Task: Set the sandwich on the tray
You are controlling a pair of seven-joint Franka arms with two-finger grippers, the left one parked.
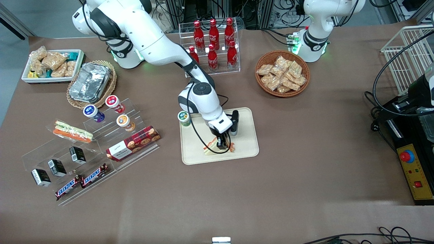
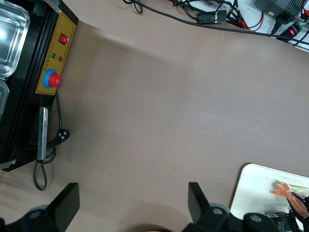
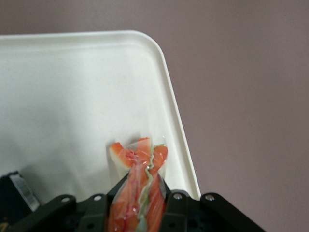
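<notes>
Cream plastic lies directly under the load: the sandwich point(image 1: 218, 149) is low over the tray point(image 1: 247, 135), near the edge closest to the front camera, just below the centre of that frame. Our hand point(image 1: 222, 145) is closed on the sandwich; the right wrist view shows the red and green filling edge point(image 3: 140, 179) pinched between the two fingers.

We cannot tell whether the wedge already rests on the tray, so we judge the step in hand to be the set-down and release. To do it well, we lower until the wrapper settles flat, keeping the wedge inside the low rim point(image 3: 176, 121), which sits close beside it. Then we open the fingers fully and lift straight up, so the clear film does not cling and drag the sandwich over the edge. A small cup point(image 1: 184, 118) stands at the tray's upper left corner, and we keep clear of it.

Counting what is on the worktop point(image 1: 305, 176): one tray, one wedge sandwich, one longer sandwich point(image 1: 73, 132) at centre left, six red bottles point(image 1: 213, 42) in a rack at top centre, three more cups point(image 1: 113, 103), three black cartons point(image 1: 56, 166), two chocolate bars point(image 1: 81, 181), one biscuit box point(image 1: 134, 142), one foil container point(image 1: 90, 82), and one basket point(image 1: 282, 73) of snack packets.
</notes>
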